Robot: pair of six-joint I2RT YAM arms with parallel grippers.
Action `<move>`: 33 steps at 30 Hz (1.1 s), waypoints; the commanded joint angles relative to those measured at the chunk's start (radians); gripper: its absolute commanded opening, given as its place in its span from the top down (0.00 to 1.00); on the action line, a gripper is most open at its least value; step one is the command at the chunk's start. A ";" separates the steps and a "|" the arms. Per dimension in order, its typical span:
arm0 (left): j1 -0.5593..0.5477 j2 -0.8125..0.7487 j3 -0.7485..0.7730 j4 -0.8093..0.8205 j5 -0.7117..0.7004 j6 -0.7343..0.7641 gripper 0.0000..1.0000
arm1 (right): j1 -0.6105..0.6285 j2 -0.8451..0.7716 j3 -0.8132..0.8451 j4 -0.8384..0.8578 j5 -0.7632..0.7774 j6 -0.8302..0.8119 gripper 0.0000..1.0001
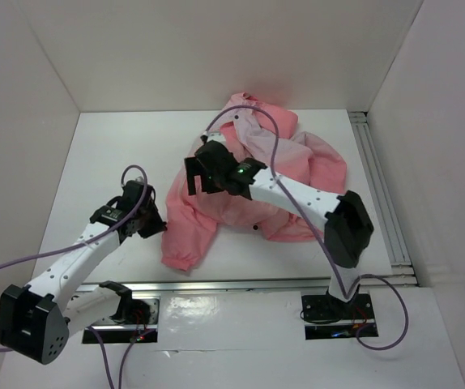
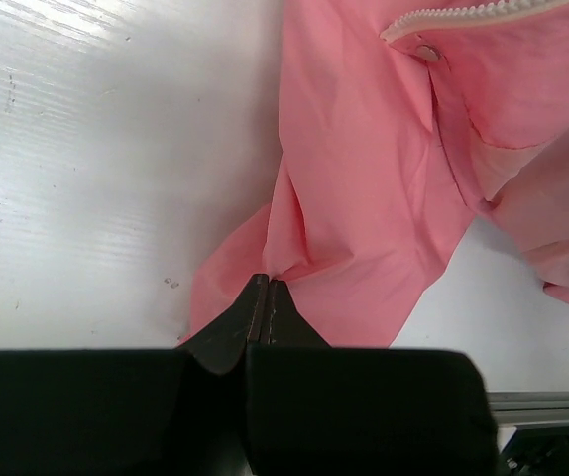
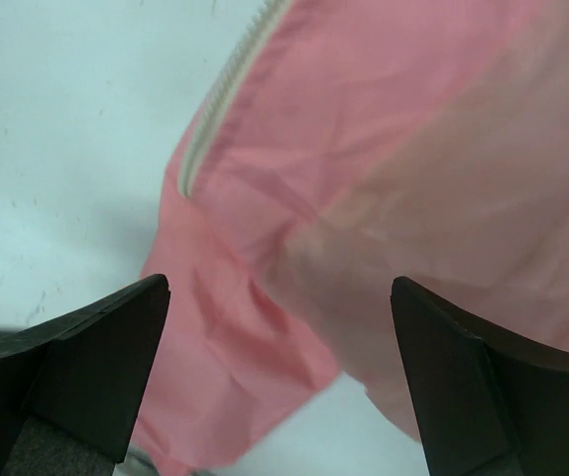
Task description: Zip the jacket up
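At the middle of the table [image 1: 95, 162]: jacket [image 1: 313, 166] bunched in a heap, zipper not closed.
Task status is judged as early. One free row of zipper teeth [image 3: 230, 84] runs along an open fabric edge beside a snap button [image 2: 426, 52]; no meshed section and no slider can be seen. The left gripper [image 2: 267, 283] is closed tight, pinching a fold at the near edge of the garment. The right gripper [image 3: 280, 297] hovers above the fabric with its fingers spread wide, holding nothing. Remaining: flatten the front, find both zipper halves, engage and pull. Obstructions: folds that cover much of the zipper, and the right arm and its purple cable [image 1: 275, 138] crossing over the garment.
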 commanded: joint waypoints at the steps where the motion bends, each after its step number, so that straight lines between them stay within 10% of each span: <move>1: 0.016 -0.038 -0.004 0.019 0.022 -0.012 1.00 | 0.003 0.088 0.147 0.050 0.123 0.086 0.00; 5: 0.016 -0.061 -0.004 0.010 0.022 -0.012 1.00 | -0.007 0.211 0.171 0.084 0.152 0.134 0.05; 10: 0.034 -0.079 -0.004 -0.001 0.022 -0.001 1.00 | -0.055 0.238 0.161 0.114 0.140 0.125 1.00; 15: 0.057 -0.088 -0.004 -0.001 0.022 0.019 1.00 | -0.109 0.095 0.069 0.166 0.053 0.042 1.00; 25: 0.114 -0.031 0.060 0.059 0.098 0.138 1.00 | -0.372 -0.472 -0.426 0.382 -0.715 -0.147 1.00; 30: 0.114 -0.051 0.117 0.285 0.436 0.235 0.13 | -0.442 -0.597 -0.587 0.443 -0.986 -0.180 1.00; 33: 0.114 0.057 0.129 0.445 0.710 0.235 0.08 | -0.461 -0.675 -0.655 0.566 -1.086 -0.147 1.00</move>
